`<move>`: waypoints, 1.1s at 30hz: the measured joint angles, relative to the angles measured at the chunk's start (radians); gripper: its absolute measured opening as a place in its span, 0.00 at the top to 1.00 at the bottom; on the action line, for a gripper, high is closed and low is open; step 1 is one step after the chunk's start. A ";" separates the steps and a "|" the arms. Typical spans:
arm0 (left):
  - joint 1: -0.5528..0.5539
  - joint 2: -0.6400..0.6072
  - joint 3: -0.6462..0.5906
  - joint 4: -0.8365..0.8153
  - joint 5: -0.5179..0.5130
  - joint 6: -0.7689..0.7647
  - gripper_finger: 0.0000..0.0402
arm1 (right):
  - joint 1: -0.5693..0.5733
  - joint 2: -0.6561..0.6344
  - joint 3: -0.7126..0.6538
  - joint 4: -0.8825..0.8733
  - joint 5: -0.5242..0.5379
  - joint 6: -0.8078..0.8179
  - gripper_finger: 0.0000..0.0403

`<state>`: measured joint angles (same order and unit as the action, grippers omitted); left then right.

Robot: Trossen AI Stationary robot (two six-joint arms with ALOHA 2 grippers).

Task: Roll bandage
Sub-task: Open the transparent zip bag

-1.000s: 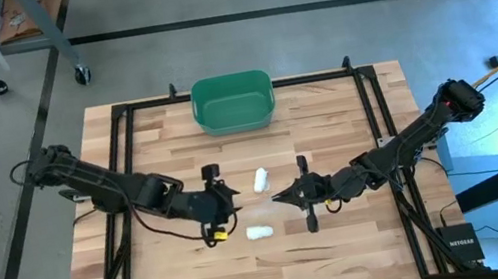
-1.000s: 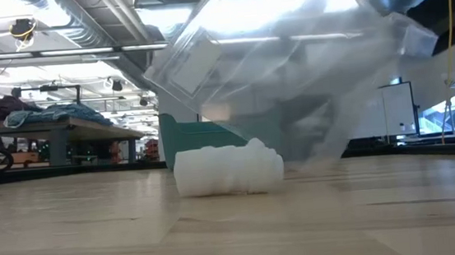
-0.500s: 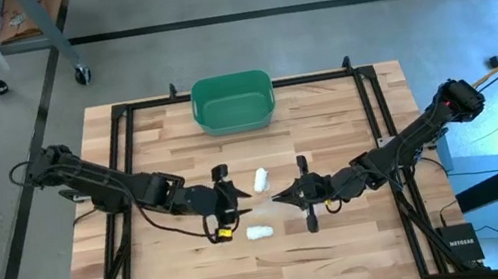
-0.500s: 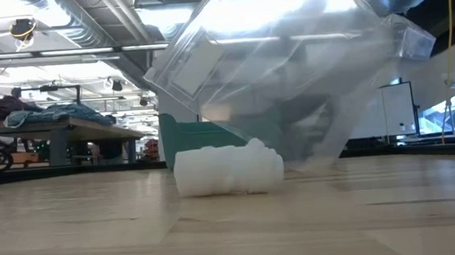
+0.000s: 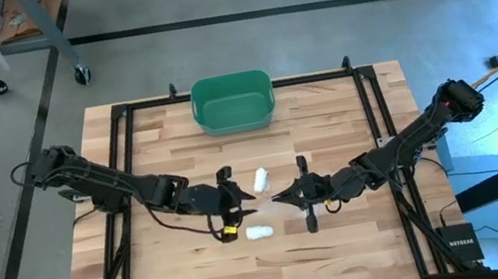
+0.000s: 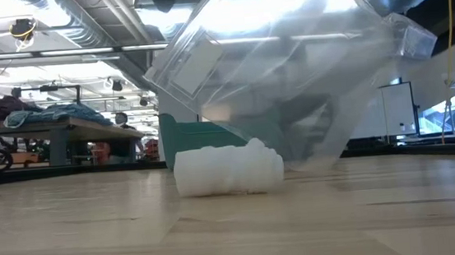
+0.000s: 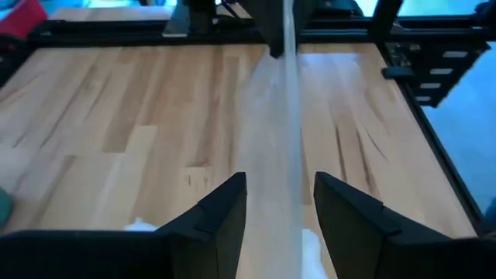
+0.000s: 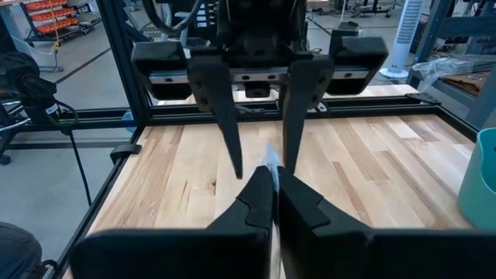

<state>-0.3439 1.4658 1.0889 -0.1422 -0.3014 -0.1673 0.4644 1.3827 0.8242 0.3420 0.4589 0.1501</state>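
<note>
- Right wrist view: the right gripper (image 8: 273, 182) is closed, pinching the edge of a clear plastic bag.
- Left gripper (image 7: 280, 203) has fingers apart, the bag between them.
- Two bandage rolls (image 5: 258, 231) lie at table centre.

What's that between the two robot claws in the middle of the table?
A clear plastic bag hangs between them: the right gripper pinches its edge, and it passes between the left gripper's open fingers. The wrist views show it.

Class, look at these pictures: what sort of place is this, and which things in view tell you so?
Probably a robotics workshop or lab in an industrial hall. A butcher-block wooden table with a black metal frame stands on a bare grey concrete floor; exposed ceiling ducts and a cluttered workbench show beyond.
</note>
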 joint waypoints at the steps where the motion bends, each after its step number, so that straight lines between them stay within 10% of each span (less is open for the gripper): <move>1: 0.003 0.000 0.000 0.004 -0.007 0.002 0.64 | 0.000 0.000 0.000 0.000 0.000 0.000 0.98; 33: 0.010 -0.026 -0.008 0.007 0.013 -0.007 0.64 | 0.000 0.000 0.000 -0.002 0.000 0.000 0.98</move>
<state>-0.3340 1.4399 1.0809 -0.1353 -0.2887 -0.1746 0.4644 1.3830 0.8238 0.3405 0.4591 0.1505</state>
